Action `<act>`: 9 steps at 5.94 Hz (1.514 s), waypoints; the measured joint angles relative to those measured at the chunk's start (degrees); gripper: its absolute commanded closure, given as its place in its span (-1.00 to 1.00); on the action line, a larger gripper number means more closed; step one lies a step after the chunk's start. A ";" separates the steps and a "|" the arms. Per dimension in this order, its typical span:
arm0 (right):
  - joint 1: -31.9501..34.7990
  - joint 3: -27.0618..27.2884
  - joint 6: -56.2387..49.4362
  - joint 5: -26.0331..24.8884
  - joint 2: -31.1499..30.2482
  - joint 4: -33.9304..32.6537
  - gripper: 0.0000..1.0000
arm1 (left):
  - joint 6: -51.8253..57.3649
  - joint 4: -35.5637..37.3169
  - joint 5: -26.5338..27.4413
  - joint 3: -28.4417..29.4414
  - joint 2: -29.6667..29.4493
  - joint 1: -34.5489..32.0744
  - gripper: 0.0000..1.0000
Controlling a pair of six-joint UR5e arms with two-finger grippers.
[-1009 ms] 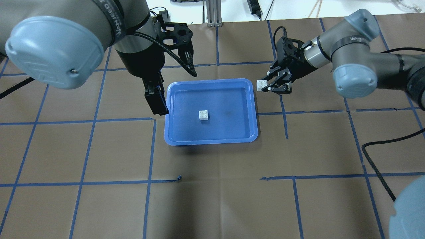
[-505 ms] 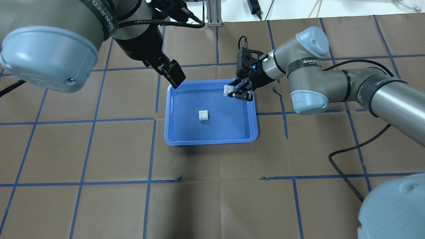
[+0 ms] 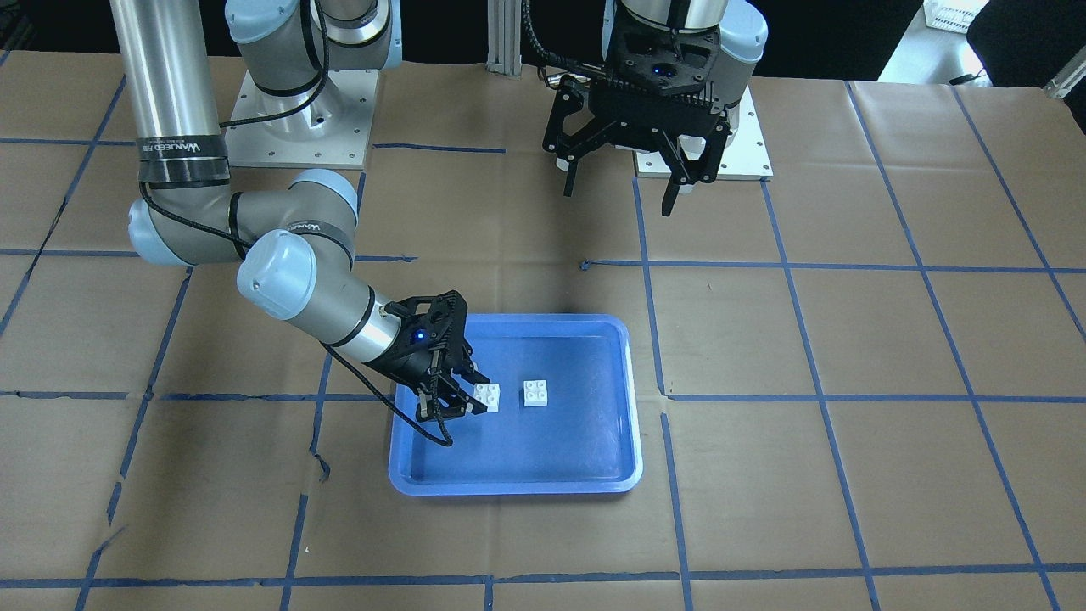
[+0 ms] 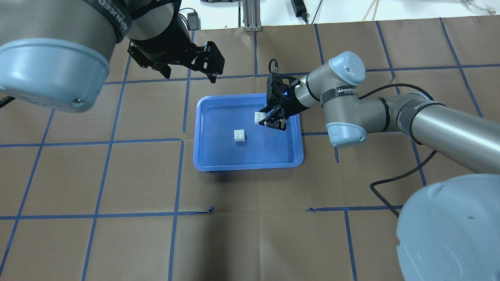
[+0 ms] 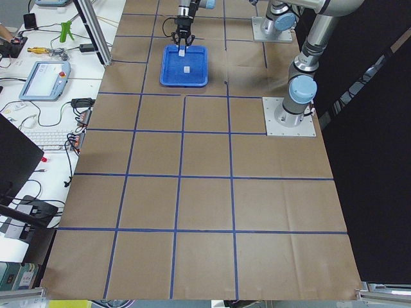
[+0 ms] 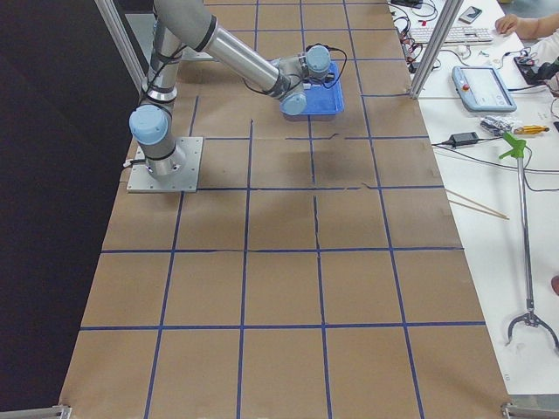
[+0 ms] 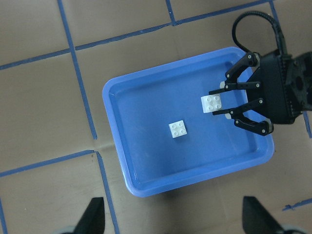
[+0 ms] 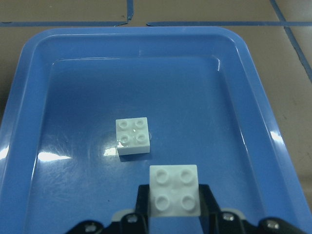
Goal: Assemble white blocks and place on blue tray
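Note:
One white block (image 4: pixel 240 135) lies studs up on the floor of the blue tray (image 4: pixel 203 156), near its middle. My right gripper (image 4: pixel 266 119) is shut on the second white block (image 4: pixel 258 117) and holds it studs up over the tray, to the right of and beyond the lying block, apart from it. The right wrist view shows the held block (image 8: pixel 174 190) just short of the lying block (image 8: pixel 132 136). My left gripper (image 4: pixel 188 74) is open and empty, raised beyond the tray's far left corner. In the front view it hangs near the robot's base (image 3: pixel 624 191).
Brown paper with blue tape grid lines (image 4: pixel 179 175) covers the table around the tray. A black cable (image 4: pixel 394 179) trails from the right arm over the table. Aluminium posts (image 4: pixel 250 15) stand at the far edge.
My right gripper has carried its white block from outside the tray's far right corner to over the tray, towards the lying block. My left gripper has drawn back from the tray's left rim and turned.

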 measured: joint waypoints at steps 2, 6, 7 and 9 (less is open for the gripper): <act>0.92 0.74 0.16 0.20 1.92 -1.78 0.43 | 0.31 -0.37 -0.73 -0.30 0.63 8.36 -0.99; 2.80 1.00 0.97 0.09 2.86 -2.07 0.42 | 1.37 -7.33 -0.59 -0.14 1.76 12.46 -0.99; 3.08 1.04 1.08 -0.01 2.95 -2.07 0.42 | 2.15 -11.30 -0.38 -0.25 2.51 12.43 -0.99; 3.93 0.97 1.16 -0.23 3.68 -2.25 0.42 | 2.72 -13.25 -0.60 -0.43 3.09 12.45 -0.99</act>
